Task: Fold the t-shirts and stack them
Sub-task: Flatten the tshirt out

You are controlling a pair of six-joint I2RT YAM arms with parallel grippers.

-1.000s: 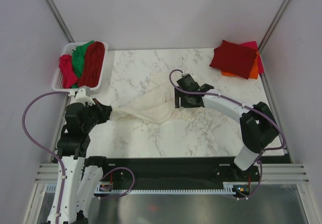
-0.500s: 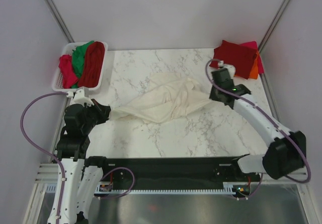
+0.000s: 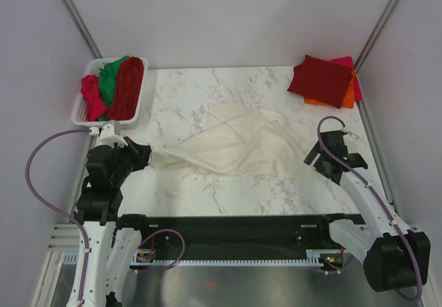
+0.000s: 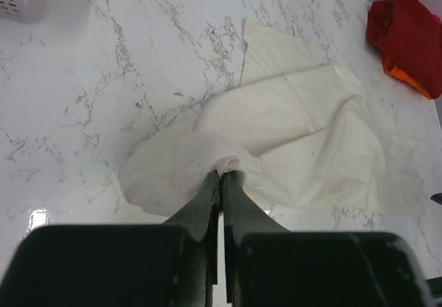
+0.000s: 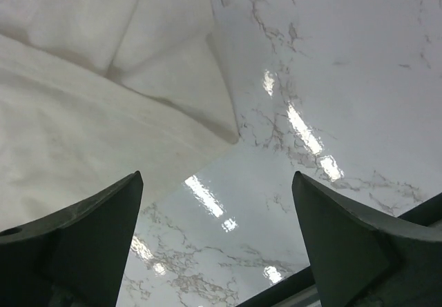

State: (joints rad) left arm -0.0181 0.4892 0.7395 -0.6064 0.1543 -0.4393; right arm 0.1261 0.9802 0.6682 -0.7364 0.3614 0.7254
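A cream t-shirt (image 3: 238, 145) lies spread and wrinkled across the middle of the marble table (image 3: 207, 190). My left gripper (image 3: 146, 154) is shut on its left end, bunched at the fingertips in the left wrist view (image 4: 222, 174), where the shirt (image 4: 297, 127) fans out to the right. My right gripper (image 3: 319, 160) is open and empty just past the shirt's right edge; the right wrist view shows its fingers (image 5: 90, 231) wide apart above bare marble, with the shirt's corner (image 5: 103, 114) at upper left. A stack of folded shirts (image 3: 323, 81), dark red on top, sits at the far right corner.
A white basket (image 3: 81, 114) at the far left holds red and green shirts (image 3: 116, 83). The folded stack also shows in the left wrist view (image 4: 407, 38). Grey walls close the sides. The black rail (image 3: 228, 231) runs along the near table edge.
My right gripper has swept right and toward the near edge, drawing the shirt out across the table, and has let go of it. My left gripper has kept its hold.
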